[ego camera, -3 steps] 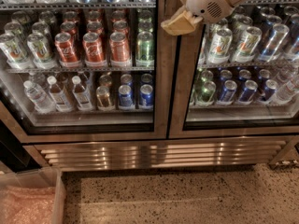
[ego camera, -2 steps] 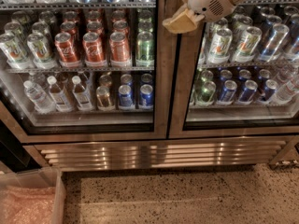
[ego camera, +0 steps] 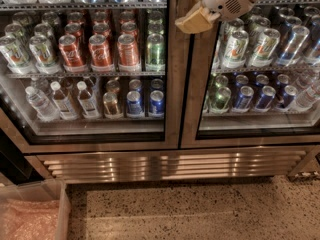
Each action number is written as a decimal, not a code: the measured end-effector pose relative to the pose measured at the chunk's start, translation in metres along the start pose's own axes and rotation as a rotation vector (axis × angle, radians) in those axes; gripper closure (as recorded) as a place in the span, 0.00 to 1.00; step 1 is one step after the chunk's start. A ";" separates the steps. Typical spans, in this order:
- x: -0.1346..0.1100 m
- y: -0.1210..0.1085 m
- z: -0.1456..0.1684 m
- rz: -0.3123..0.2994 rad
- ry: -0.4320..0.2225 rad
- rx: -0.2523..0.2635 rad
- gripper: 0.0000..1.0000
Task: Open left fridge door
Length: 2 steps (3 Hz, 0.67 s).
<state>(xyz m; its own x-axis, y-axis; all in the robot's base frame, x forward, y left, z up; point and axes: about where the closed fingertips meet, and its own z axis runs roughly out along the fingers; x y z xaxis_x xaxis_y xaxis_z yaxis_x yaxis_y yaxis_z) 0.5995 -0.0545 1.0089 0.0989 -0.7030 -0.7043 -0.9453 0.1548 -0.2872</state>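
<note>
The fridge (ego camera: 170, 165) fills the view, a two-door steel cooler with a louvred base grille. The left fridge door (ego camera: 172, 84) is shut; red cola cans (ego camera: 100, 50) and water bottles (ego camera: 62, 101) show through its glass. My gripper (ego camera: 194, 19), beige-tipped on a white arm (ego camera: 227, 1), reaches in from the top right. It hangs in front of the upright steel frames where the two doors meet, near the top of the view. I cannot tell if it touches the frame.
The right door (ego camera: 260, 74) is shut, with green-and-white and blue cans behind it. A clear plastic bin (ego camera: 30, 211) with pinkish contents stands on the speckled floor (ego camera: 200, 209) at the bottom left. A dark gap (ego camera: 9, 159) lies left of the fridge.
The gripper has barely moved in front of the centre frames. Both doors stay shut.
</note>
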 end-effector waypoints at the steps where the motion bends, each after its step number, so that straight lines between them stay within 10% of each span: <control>1: 0.000 0.000 0.000 0.000 0.000 0.000 1.00; 2: -0.002 -0.001 0.001 -0.003 -0.018 -0.005 1.00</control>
<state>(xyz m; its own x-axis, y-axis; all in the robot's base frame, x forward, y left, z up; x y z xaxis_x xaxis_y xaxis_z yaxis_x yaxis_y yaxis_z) 0.6006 -0.0521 1.0099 0.1068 -0.6909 -0.7150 -0.9467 0.1492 -0.2856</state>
